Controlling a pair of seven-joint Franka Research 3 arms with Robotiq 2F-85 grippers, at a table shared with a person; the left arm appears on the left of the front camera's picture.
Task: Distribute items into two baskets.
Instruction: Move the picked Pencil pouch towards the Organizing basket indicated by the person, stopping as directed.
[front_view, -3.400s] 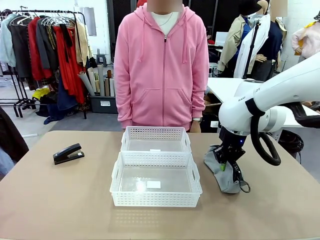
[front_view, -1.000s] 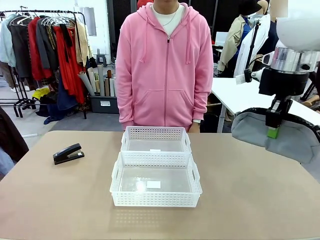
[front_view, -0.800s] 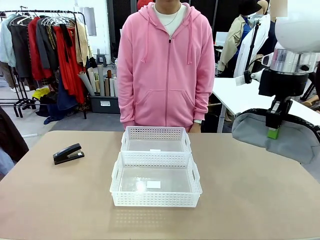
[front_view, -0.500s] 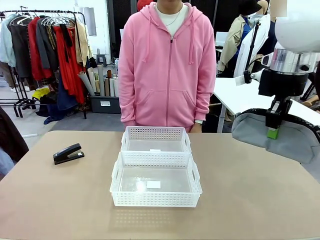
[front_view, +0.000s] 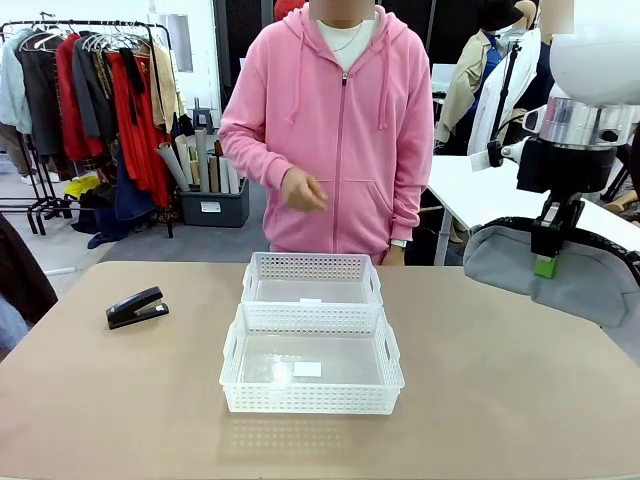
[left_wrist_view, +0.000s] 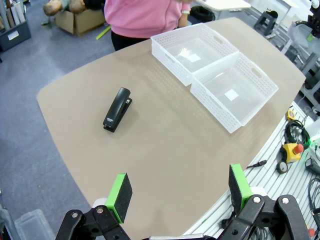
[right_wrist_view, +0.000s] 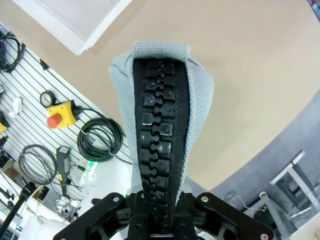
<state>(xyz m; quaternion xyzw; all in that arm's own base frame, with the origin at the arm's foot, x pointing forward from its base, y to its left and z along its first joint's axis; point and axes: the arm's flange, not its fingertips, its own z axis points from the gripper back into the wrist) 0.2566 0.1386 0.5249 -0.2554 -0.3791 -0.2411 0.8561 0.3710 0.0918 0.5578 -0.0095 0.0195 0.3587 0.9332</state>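
Observation:
My right gripper hangs high over the table's right edge, shut on the grey fabric pouch. In the right wrist view the pouch's black zipper runs up from between the shut fingers of that gripper. Two white lattice baskets stand at mid-table, the far one touching the near one; both hold nothing. The black stapler lies at the table's left. My left gripper is open high above the table, with the stapler and both baskets below and beyond it.
A person in a pink hoodie stands at the far edge behind the baskets, one hand raised at belly height. A clothes rack and another table lie beyond. Cables and an emergency stop button sit beside the near table edge.
The pouch went from lying on the table to hanging high in my right gripper, which has held still over the last second. The person has raised one hand to belly height.

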